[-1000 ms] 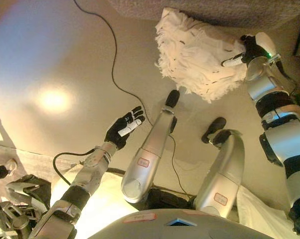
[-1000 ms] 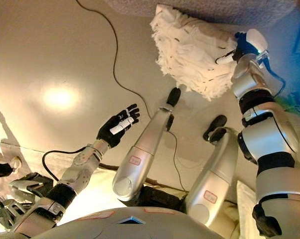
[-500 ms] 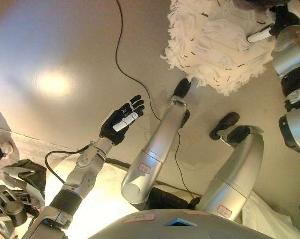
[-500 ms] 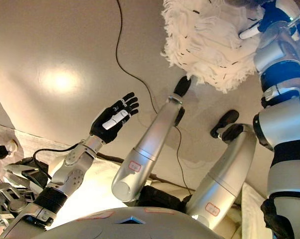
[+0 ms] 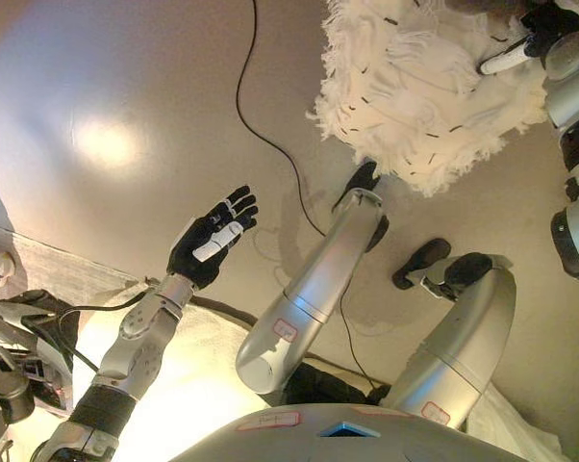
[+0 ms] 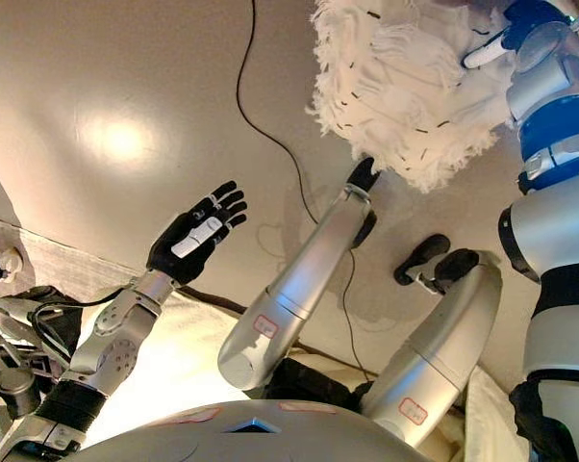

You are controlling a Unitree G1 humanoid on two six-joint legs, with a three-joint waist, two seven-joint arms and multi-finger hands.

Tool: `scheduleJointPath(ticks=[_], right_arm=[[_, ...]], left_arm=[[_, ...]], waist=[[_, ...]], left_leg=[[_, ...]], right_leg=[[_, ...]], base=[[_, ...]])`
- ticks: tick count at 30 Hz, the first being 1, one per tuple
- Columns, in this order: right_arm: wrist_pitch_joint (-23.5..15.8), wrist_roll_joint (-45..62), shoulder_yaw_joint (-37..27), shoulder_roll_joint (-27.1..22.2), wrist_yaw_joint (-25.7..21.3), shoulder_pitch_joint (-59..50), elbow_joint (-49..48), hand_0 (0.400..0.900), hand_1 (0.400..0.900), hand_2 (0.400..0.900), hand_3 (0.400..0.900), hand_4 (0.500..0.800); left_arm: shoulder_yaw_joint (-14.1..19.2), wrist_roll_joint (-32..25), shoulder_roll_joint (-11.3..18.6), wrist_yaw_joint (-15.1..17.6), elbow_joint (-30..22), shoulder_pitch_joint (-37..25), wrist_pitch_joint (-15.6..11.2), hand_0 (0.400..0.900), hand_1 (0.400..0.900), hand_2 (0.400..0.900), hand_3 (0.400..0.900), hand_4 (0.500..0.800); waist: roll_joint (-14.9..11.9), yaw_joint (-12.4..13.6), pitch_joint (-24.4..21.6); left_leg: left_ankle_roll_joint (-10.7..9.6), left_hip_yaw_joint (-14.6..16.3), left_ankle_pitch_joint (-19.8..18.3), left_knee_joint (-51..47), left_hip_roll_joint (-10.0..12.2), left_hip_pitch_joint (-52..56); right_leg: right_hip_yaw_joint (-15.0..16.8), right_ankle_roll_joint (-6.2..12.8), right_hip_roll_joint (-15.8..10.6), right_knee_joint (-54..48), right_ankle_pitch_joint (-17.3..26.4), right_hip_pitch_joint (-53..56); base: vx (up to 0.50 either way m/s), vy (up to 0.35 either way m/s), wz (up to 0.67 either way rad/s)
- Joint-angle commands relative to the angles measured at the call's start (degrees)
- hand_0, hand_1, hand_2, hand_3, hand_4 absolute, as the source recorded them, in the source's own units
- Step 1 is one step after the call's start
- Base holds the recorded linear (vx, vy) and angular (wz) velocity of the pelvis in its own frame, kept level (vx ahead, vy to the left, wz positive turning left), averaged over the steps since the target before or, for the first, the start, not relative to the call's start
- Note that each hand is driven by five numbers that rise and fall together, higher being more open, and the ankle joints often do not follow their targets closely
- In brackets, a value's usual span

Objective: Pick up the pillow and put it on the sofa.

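Two hands: right robot hand [image 5: 538, 37] gripping shaggy white pillow [image 5: 419, 87], left robot hand [image 5: 211, 237] spread, empty

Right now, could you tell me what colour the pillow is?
The pillow is creamy white and shaggy with small dark flecks, clearest in the left eye view.

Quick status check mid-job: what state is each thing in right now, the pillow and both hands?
pillow: white, shaggy, resting on the floor, the right hand at its right edge.
right hand: at the view's top right, fingers pinched on the pillow.
left hand: empty, fingers straight and spread, raised over the floor, apart from the pillow.
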Motion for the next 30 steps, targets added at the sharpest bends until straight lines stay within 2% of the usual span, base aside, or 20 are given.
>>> scheduleJointPath(ticks=[1,7,11,16,19,23,29,30], right_arm=[[-3.4,0.9,0.9,-2.4,-2.5,-0.9,-3.7,0.400,0.400,0.400,0.400,0.500],[-7.0,-0.4,-0.6,-3.0,-3.2,0.8,-4.4,0.400,0.400,0.400,0.400,0.500],[-10.4,-1.3,-1.6,-3.7,-1.0,3.3,-7.0,0.400,0.400,0.400,0.400,0.500],[-12.1,-1.0,-2.5,-4.2,2.4,6.9,-10.8,0.400,0.400,0.400,0.400,0.500],[-12.6,-0.7,-3.2,-5.0,5.7,8.2,-12.6,0.400,0.400,0.400,0.400,0.500],[-14.9,-0.2,-3.5,-6.5,8.9,9.9,-14.6,0.400,0.400,0.400,0.400,0.500],[-16.3,-0.7,-3.8,-8.4,11.9,11.9,-19.7,0.400,0.400,0.400,0.400,0.500],[-17.5,-0.8,-4.1,-8.9,12.8,12.6,-20.5,0.400,0.400,0.400,0.400,0.500]], left_arm=[[2.5,-1.2,1.0,-0.9,-4.5,2.0,-3.3,0.900,0.900,0.900,0.900,0.800],[1.9,-0.4,0.6,-0.3,-2.8,2.1,-2.1,0.900,0.900,0.900,0.900,0.800],[1.1,-0.7,0.0,-0.9,2.3,1.9,-0.1,0.900,0.900,0.900,0.900,0.800],[-0.3,0.8,-1.7,-2.4,13.0,0.8,4.0,0.900,0.900,0.900,0.900,0.800],[-1.0,3.5,-2.7,-2.6,19.9,-0.5,4.8,0.900,0.900,0.900,0.900,0.800],[-1.2,5.6,-4.8,-3.2,29.9,-2.3,5.5,0.900,0.900,0.900,0.900,0.800],[-1.1,9.6,-7.8,-0.9,39.0,-4.7,7.1,0.900,0.900,0.900,0.900,0.800],[-1.0,10.7,-8.3,-0.1,40.6,-5.1,7.6,0.900,0.900,0.900,0.900,0.800]], waist=[[4.4,0.3,1.0],[3.5,-0.4,1.0],[1.7,-1.3,1.0],[-1.9,-2.5,1.0],[-4.4,-2.7,1.0],[-7.2,-3.6,-2.1],[-10.8,-5.1,-6.3],[-11.2,-5.3,-7.3]], left_leg=[[5.8,4.3,-3.7,1.1,1.4,2.7],[5.6,4.5,-3.8,-3.5,2.8,8.9],[5.2,3.7,-2.7,-11.4,4.2,17.9],[4.2,2.6,0.0,-22.6,6.5,30.0],[3.6,2.6,1.5,-28.8,7.3,37.0],[3.1,1.8,3.2,-36.5,8.7,44.1],[2.3,0.1,4.8,-45.5,10.4,52.7],[2.4,-0.2,7.0,-47.8,10.7,53.6]], right_leg=[[-1.3,-2.31,2.1,-4.4,2.7,3.4],[-2.9,-1.47,2.6,-9.1,4.0,8.6],[-4.1,-0.41,2.9,-17.6,6.7,16.7],[-6.6,0.63,3.2,-28.2,9.4,29.4],[-9.0,1.09,3.3,-35.0,10.7,38.0],[-11.1,1.00,5.2,-44.3,12.8,46.2],[-11.1,2.09,7.5,-56.1,16.2,54.7],[-12.0,1.99,7.8,-58.9,18.5,56.0]], base=[[-0.01,-0.009,-0.07],[0.00,-0.005,-0.06],[0.05,-0.027,-0.08],[0.08,-0.037,-0.16],[0.13,-0.090,-0.10],[0.12,-0.078,-0.06],[0.11,-0.064,-0.02],[0.07,-0.029,0.02]])
